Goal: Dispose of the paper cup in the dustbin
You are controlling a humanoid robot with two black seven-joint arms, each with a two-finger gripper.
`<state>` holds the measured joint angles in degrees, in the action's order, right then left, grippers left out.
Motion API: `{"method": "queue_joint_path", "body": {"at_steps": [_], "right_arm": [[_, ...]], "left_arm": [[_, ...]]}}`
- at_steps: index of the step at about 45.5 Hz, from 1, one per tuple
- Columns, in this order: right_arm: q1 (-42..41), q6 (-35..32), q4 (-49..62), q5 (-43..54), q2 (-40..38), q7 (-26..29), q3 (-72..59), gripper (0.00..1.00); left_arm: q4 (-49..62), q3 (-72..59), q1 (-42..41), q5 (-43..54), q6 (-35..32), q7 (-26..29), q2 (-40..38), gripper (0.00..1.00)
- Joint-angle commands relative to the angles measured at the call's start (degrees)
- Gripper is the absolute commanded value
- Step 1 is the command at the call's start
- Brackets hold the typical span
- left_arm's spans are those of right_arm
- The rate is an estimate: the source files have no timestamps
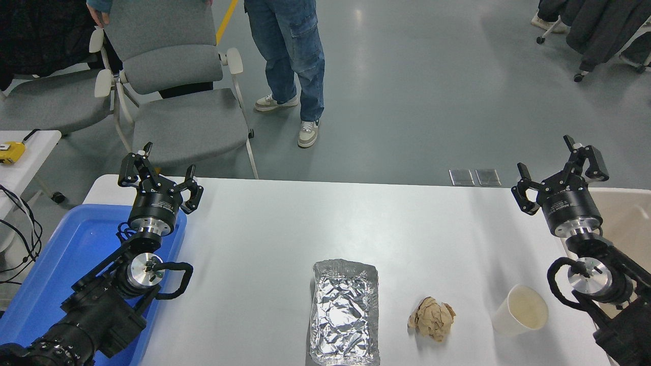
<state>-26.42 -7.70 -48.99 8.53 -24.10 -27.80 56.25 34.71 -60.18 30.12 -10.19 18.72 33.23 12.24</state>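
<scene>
The white paper cup (520, 316) stands upright on the table near the front right, its cream inside facing the camera. The beige dustbin (626, 217) shows at the right edge, partly hidden behind my right arm. My right gripper (561, 168) is open and empty, held up above the table's far right, well behind the cup. My left gripper (159, 170) is open and empty, parked at the far left above the blue tray.
A silver foil tray (346, 311) lies at the front middle, with a crumpled brown paper ball (432, 317) between it and the cup. A blue tray (61, 264) sits at the left edge. A person in jeans (290, 56) and grey chairs (178, 101) stand beyond the table.
</scene>
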Motion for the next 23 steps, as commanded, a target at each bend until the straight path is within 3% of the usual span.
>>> {"method": "queue_joint_path", "body": {"at_steps": [1, 12, 23], "right_arm": [[0.14, 2.16, -4.70, 0.08, -3.92, 1.34, -1.14, 1.00], [0.05, 4.71, -14.20, 0.26, -16.85, 7.14, -7.02, 1.00], [0.84, 3.22, -21.41, 2.28, -26.60, 8.29, -8.08, 1.00]], "left_arm": [[0.00, 0.06, -0.06, 0.00, 0.00, -0.01, -0.02, 1.00], [0.00, -0.02, 0.03, 0.00, 0.00, -0.01, -0.02, 1.00], [0.00, -0.02, 0.03, 0.00, 0.00, -0.01, -0.02, 1.00]]}}
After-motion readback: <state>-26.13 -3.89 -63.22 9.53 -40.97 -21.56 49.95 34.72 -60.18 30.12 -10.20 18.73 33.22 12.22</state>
